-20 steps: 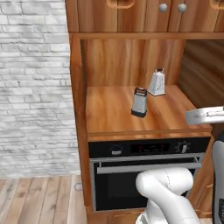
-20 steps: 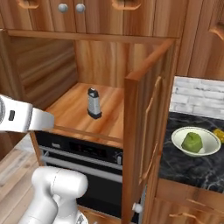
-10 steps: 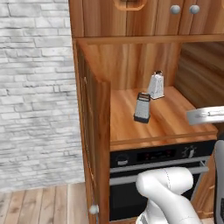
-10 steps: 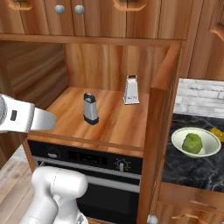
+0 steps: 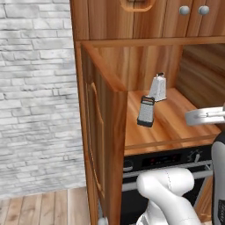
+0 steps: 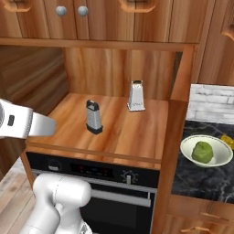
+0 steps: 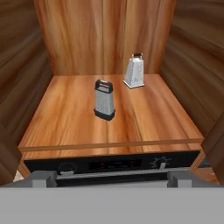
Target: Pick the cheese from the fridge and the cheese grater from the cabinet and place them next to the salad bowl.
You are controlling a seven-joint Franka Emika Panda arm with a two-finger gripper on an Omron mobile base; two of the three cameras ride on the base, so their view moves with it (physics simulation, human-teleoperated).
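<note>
1. Left base view: small pale silver tapered cheese grater upright, far on reddish wood-grain cabinet shelf; darker boxy grater nearer, left.
2. Right base view: shallow white salad bowl right, on dark counter.
3. Hand view: gripper spread wide, holding nothing, outside shelf.

No readable text, labels or numbers anywhere

cheese grater upright at cabinet back, boxy grater before it, leftward
</note>
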